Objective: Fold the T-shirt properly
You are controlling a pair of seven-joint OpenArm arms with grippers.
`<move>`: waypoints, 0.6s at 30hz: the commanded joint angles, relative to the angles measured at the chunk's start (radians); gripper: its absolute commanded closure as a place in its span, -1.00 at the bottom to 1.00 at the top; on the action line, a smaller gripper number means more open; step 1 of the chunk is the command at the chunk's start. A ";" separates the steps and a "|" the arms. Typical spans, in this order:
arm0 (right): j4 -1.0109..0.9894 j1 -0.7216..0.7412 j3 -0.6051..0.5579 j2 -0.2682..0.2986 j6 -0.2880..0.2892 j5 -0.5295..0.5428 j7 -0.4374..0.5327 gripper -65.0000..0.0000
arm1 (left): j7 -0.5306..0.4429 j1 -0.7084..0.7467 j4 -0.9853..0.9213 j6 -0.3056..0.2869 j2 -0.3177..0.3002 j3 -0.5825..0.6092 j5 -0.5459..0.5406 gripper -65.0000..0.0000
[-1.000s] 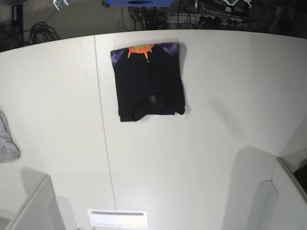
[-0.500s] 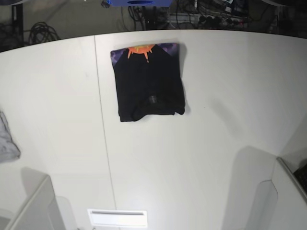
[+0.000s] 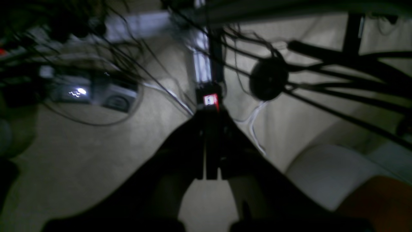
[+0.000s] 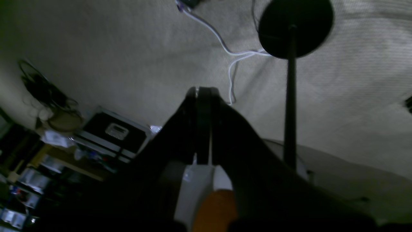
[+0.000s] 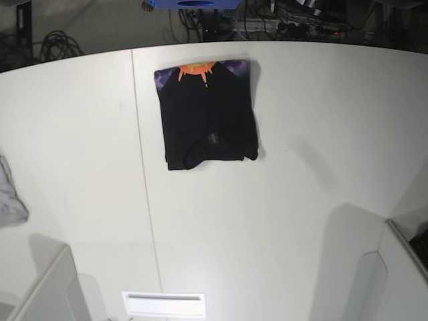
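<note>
The black T-shirt (image 5: pixel 208 117) lies folded into a compact rectangle on the white table (image 5: pixel 281 200), toward the far middle. A strip of its orange-and-purple print shows along its far edge. Neither arm shows in the base view. My left gripper (image 3: pixel 209 135) is shut and empty, pointing at the carpeted floor and cables off the table. My right gripper (image 4: pixel 203 122) is shut and empty, also pointing at the floor, away from the shirt.
A small light-grey cloth (image 5: pixel 9 200) lies at the table's left edge. A white slotted plate (image 5: pixel 164 303) sits at the near edge. Grey arm bases stand at the near left (image 5: pixel 47 287) and near right (image 5: pixel 394 274). Cables lie behind the table.
The T-shirt and the table have not moved. Small items at the top edge of the base view have slid out of view.
</note>
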 commanded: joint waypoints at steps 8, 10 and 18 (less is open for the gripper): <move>-0.391 0.185 -0.138 0.012 0.009 0.000 0.259 1.00 | -0.272 -0.183 -0.465 0.158 0.039 0.284 -0.006 1.00; -0.403 0.199 -0.155 -0.004 0.009 0.000 0.278 1.00 | -0.288 -0.211 -0.504 0.207 0.047 0.315 -0.006 1.00; -0.403 0.229 -0.152 -0.063 -0.060 0.001 0.281 1.00 | -0.204 -0.294 -0.473 0.241 0.045 0.331 -0.002 1.00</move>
